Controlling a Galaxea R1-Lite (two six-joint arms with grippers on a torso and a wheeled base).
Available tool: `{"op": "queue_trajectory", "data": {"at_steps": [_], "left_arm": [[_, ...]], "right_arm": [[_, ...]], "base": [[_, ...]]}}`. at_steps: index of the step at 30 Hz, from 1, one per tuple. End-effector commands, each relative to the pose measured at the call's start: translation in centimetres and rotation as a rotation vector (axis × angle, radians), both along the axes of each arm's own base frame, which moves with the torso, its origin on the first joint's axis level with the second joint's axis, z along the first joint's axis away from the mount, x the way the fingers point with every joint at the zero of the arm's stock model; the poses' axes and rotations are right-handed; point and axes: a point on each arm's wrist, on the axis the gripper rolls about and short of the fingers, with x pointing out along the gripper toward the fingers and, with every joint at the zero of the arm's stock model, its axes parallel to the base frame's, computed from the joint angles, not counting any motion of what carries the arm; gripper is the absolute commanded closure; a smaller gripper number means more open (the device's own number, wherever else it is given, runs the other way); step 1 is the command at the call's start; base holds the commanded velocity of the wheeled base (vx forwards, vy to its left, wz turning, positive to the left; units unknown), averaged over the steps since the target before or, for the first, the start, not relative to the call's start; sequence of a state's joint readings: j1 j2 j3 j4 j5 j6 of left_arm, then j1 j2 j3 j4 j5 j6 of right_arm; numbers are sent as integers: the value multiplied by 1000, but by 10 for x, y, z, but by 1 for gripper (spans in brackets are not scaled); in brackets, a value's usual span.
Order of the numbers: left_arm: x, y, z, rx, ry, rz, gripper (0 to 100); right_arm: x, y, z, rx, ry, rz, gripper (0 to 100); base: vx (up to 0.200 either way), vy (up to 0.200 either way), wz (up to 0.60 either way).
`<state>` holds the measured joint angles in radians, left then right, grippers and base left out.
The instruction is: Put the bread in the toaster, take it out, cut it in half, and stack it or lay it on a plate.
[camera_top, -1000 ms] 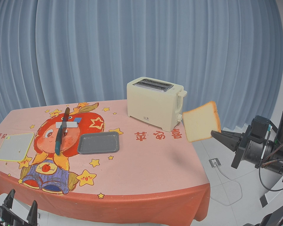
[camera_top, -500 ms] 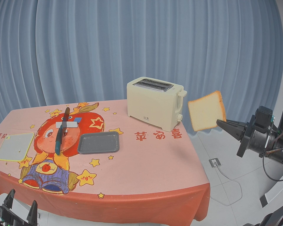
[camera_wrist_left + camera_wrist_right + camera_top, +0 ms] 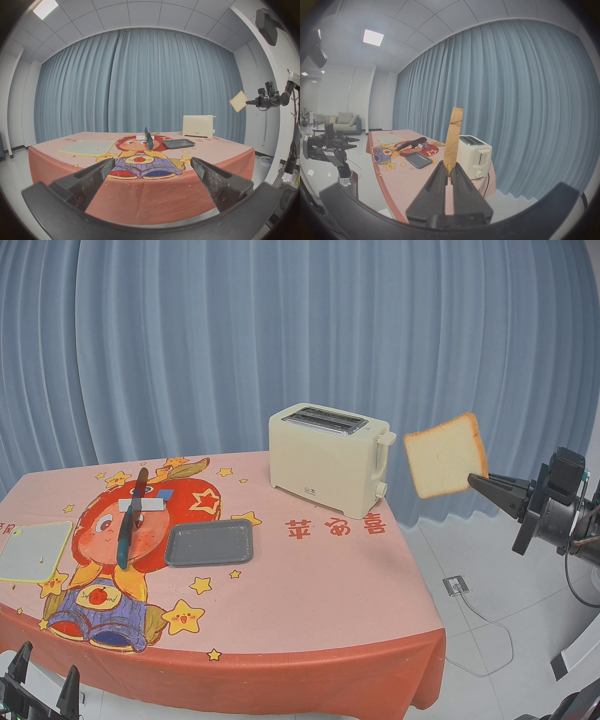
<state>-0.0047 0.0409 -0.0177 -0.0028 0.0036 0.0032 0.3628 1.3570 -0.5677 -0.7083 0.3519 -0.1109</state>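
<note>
Bread [image 3: 445,455], clamped in right pincer [image 3: 480,480], has risen beside toaster [image 3: 328,457].

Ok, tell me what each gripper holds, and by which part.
The right gripper pinches the bread slice by one lower corner, in the air. The left gripper is open, holding nothing.

Tan-crusted bread [image 3: 445,455], cream toaster [image 3: 328,455], grey tray [image 3: 209,542], pink cartoon-print tablecloth [image 3: 312,596]

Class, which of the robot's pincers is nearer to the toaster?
Right. The right pincer, shut on the bread, hangs beside the toaster, at its lever end, past the table edge. The left pincer sits low before the near left corner, far off.
</note>
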Motion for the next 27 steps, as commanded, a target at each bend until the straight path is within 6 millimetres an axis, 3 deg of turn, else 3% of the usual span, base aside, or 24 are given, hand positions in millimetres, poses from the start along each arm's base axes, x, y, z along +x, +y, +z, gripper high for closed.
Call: {"op": "queue_trajectory", "data": {"at_steps": [1,21,27], "left_arm": [[1,0,-5,0,18,1,0],[1,0,-5,0,18,1,0],[1,0,-5,0,16,0,0]], "right_arm": [[2,-1,4,3,-14,-3,100],[18,4,30,22,-67,6,100],[18,4,30,22,-67,5,100]], "base": [[0,0,0],[0,0,0],[0,0,0]]}}
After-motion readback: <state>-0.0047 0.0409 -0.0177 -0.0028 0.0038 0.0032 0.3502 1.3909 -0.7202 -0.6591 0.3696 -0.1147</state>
